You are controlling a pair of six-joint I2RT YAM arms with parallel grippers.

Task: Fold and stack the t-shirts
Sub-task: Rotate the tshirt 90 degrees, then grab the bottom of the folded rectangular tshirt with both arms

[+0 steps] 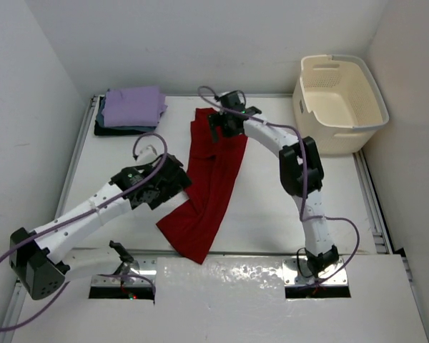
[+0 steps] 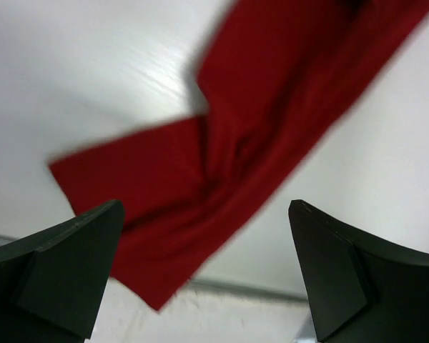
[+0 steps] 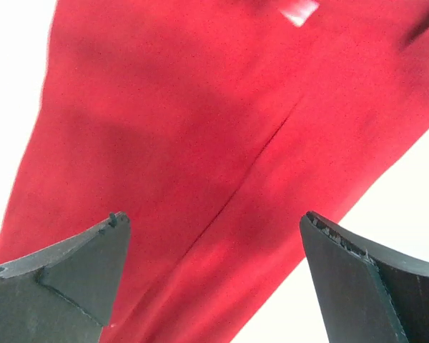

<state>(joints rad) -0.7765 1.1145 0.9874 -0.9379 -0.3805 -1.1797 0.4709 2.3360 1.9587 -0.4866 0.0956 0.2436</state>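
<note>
Right gripper [image 1: 225, 123], fingers spread wide and holding nothing, is poised over the far end of a rumpled red cotton t-shirt [image 1: 214, 186] that lies drawn out in a long strip on the white table [image 1: 272, 207]; its wrist camera shows red fabric filling the gap between the jaws, a crease running down the middle, with no cloth pinched. Left gripper [image 1: 173, 182], also parted and empty, sits just beside the strip's left edge about midway along it, its camera looking toward the near end, where the cloth widens into a twisted, pointed flap close to the table's front edge. The shirt's long axis runs from the far centre of the table toward the near edge, slanting slightly leftward as it approaches the arms, so each arm has one end within reach: the right is nearer the far end, the left nearer the near end. Any fold probably depends on that split, since the garment looks bunched lengthwise and would likely need spreading flat first. A folded purple t-shirt [image 1: 134, 106] rests on a folded dark garment [image 1: 109, 130] at the far left corner, well apart from the red strip, and looks like the stack to be joined; a cream plastic laundry basket [image 1: 336, 139] stands at the far right
</note>
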